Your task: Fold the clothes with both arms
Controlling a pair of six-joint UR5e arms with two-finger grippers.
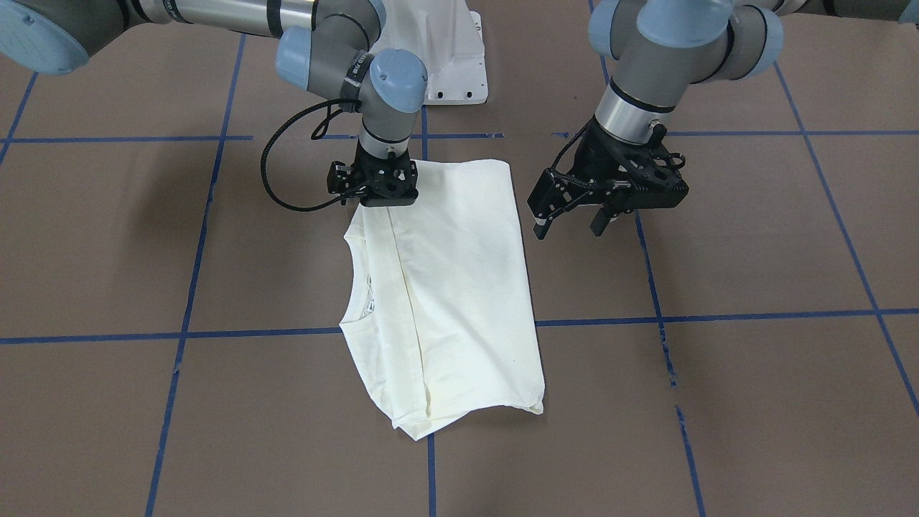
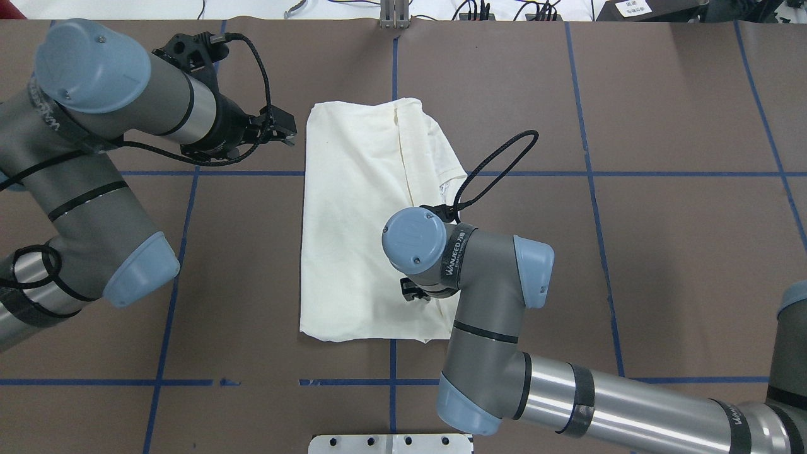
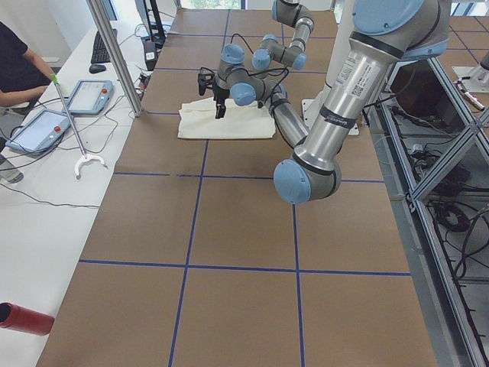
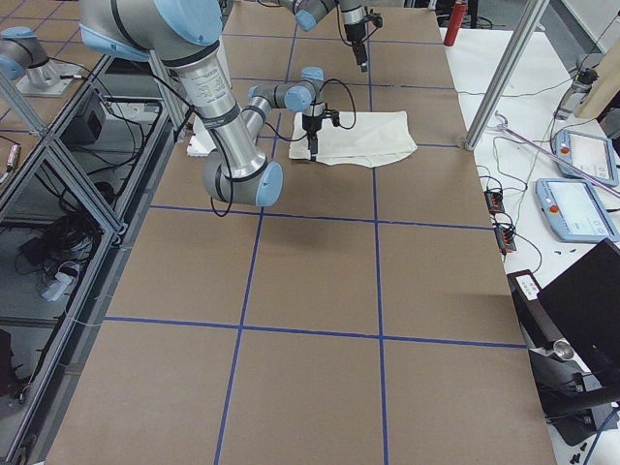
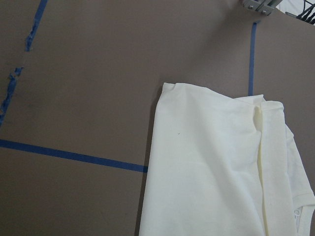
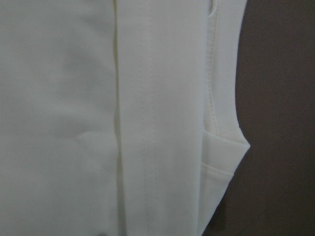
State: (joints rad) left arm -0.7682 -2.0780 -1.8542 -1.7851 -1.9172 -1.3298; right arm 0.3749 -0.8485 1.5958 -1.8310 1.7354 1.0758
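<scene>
The cream-white shirt [image 1: 459,287] lies folded into a long rectangle on the brown table, plain side up, with the collar at its right-arm edge; it also shows in the overhead view [image 2: 353,221]. My right gripper [image 1: 375,202] points straight down onto the shirt's corner nearest the robot, and its fingers are hidden. The right wrist view shows cloth and seams [image 6: 74,123] very close up, with the brown table along its right side. My left gripper [image 1: 569,224] is open and empty, hovering beside the shirt's other long edge and apart from it. The left wrist view shows the shirt's far corner [image 5: 206,162].
The white pedestal base [image 1: 445,64] stands at the robot's edge of the table. Blue tape lines [image 1: 718,316] grid the brown surface. A side table with tablets [image 3: 46,126] and a metal post [image 3: 114,53] lie past the far edge.
</scene>
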